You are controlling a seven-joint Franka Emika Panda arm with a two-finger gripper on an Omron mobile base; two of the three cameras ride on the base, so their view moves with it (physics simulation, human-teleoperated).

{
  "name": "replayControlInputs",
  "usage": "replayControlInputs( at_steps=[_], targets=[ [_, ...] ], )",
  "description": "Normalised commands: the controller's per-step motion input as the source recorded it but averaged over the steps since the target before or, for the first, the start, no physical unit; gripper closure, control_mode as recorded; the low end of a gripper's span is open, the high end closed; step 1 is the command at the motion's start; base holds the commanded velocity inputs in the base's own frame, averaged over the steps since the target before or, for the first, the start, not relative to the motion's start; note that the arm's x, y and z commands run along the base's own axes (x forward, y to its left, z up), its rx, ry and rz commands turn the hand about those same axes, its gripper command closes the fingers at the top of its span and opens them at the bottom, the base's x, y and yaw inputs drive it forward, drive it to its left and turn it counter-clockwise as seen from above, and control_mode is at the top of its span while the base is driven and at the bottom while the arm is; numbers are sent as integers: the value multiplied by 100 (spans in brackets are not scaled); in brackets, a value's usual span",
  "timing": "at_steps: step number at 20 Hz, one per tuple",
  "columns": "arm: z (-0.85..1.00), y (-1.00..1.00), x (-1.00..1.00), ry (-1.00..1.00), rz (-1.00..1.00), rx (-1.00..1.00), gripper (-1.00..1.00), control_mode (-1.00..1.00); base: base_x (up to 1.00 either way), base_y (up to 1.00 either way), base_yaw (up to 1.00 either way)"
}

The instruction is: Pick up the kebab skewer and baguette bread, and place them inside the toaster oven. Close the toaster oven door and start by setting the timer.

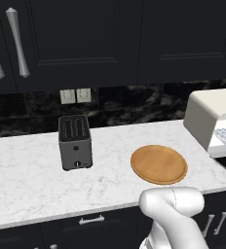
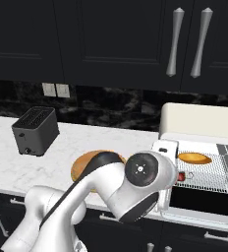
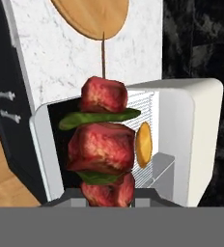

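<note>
Hand view: my pincer (image 3: 106, 200) pinches the skewer (image 3: 103, 144) by its bottom chunks, held before the open oven (image 3: 196, 130) — bread (image 3: 144, 144) already on its rack. Light, stiff stick; soft meat — I'd grip gently.

kebab skewer (image 3: 103, 144) in end effector (image 3: 105, 194) | baguette bread (image 3: 144, 144) on rack
</note>
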Motion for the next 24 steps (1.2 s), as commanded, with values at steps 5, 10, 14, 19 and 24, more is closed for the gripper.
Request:
replayControlInputs(
  at_steps=[5,10,14,19,24],
  targets=[
    [31,-5,0,22,1,-11,100,-100,0,0,0],
    [4,-33,10,14,10,-5,100,-100,0,0,0],
    [0,-47,2,8,17,-5,100,-100,0,0,0],
    [-5,-7,16,0,3,-5,100,-100,0,0,0],
    [-1,31,28,21,9,-4,100,-100,0,0,0]
  ],
)
